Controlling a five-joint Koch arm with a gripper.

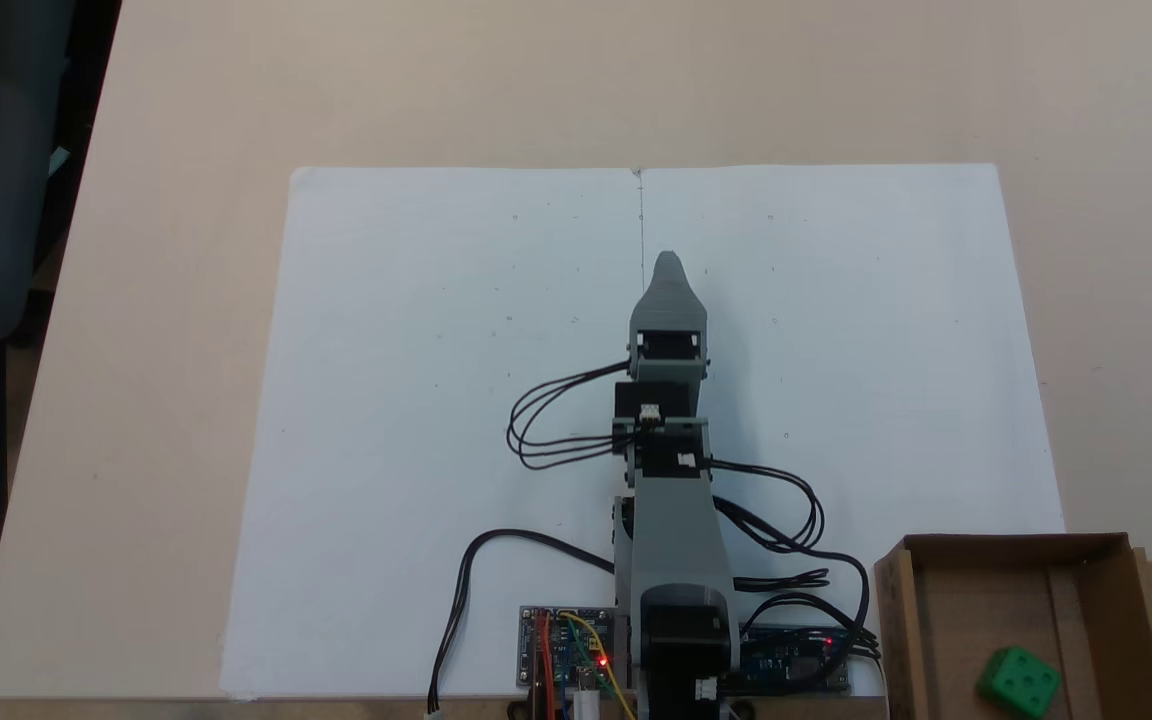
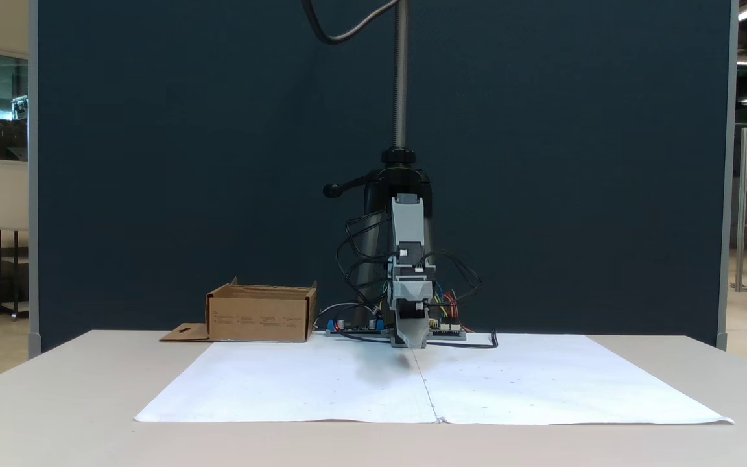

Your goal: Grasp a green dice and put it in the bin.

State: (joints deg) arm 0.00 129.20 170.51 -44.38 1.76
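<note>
Green dice [image 1: 1019, 681] lies inside the bin [image 1: 1086, 545], well behind and right of the gripper [image 1: 669, 262], which hangs empty over white paper [image 1: 416, 350]; its jaws' spread can't be judged

green dice [image 1: 1019, 681] in bin [image 1: 896, 620]; bin right of arm base [image 1: 681, 640]

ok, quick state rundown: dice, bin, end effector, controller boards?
green dice: lying inside the bin, resting on its floor, not held.
bin: open at the top, upright at the paper's edge, side flap folded out flat.
end effector: above the paper, apart from the bin, nothing in it; open or shut cannot be told.
controller boards: red lights on.
paper: lying flat on the table.
</note>
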